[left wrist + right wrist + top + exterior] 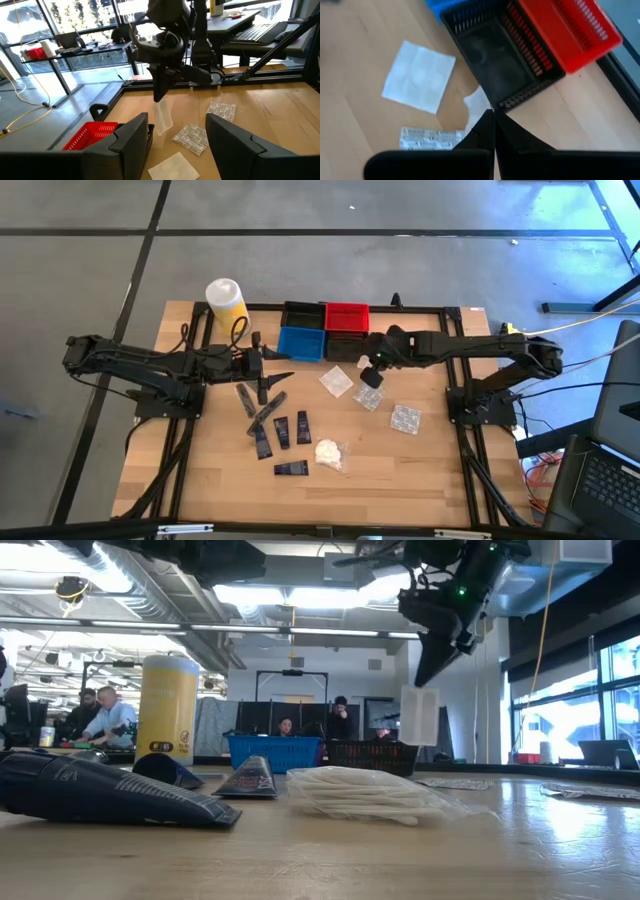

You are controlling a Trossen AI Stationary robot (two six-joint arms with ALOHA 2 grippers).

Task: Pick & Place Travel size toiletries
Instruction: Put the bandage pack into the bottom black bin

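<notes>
Wooden worktop (200,480): right pincer (366,376) pinches a clear packet (419,716) aloft beside the black bin (303,315), likely for a drop. Left pincer (262,370) spread, waiting above the dark tubes (283,432). Other packets (405,418) lie right.

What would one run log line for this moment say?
right gripper: shut on clear packet, lifted near black bin | left gripper: open, empty, waiting

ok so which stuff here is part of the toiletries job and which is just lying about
Job: dark tubes, clear packets, white wad in clear wrap, packet pinched in the shut right gripper; red bin, blue bin, black bin.

Lying about: yellow container.
</notes>
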